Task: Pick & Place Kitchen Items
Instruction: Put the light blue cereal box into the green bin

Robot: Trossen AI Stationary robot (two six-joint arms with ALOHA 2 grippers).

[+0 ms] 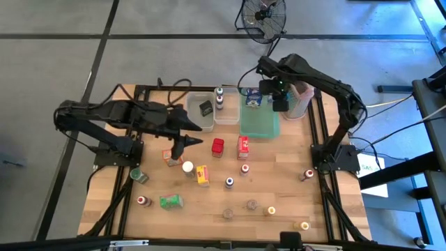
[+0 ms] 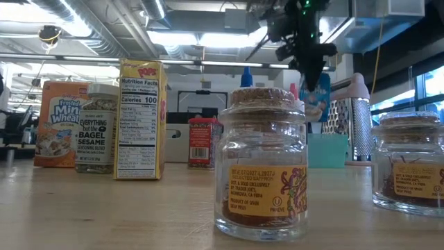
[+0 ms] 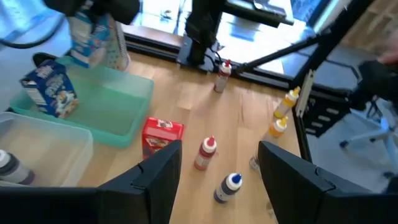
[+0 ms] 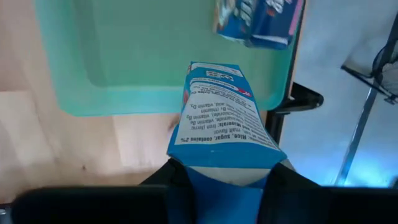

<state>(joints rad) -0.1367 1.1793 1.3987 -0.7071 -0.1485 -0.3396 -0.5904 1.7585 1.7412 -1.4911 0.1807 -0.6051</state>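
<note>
From above, most of the job looks undone. Only a blue box [image 1: 253, 100] lies in the green tray [image 1: 268, 128], and a dark item [image 1: 205, 108] and two small bottles [image 1: 219, 102] sit in the clear tubs [image 1: 210, 104]. A red box [image 1: 218, 146], a second red box [image 1: 242, 145], a yellow box [image 1: 203, 176] and a dozen little bottles and jars are scattered over the table [image 1: 209, 209]. The right claw [image 1: 280, 103] hangs at the tray's far edge; the left claw [image 1: 180, 150] hovers among the boxes, the first red box just beside it.

At table height, cereal boxes and saffron jars stand unsorted, and the right claw [image 2: 311, 66] is high above the tray.

Looking past the left claw [image 3: 217, 165], its fingers stand apart around nothing; a red box [image 3: 160, 135] and two bottles lie just ahead of it.

Looking past the right claw [image 4: 224, 177], its fingers are clamped on a blue carton [image 4: 221, 130], held over the tray's rim, with the other blue box [image 4: 258, 22] beyond it inside the tray.
</note>
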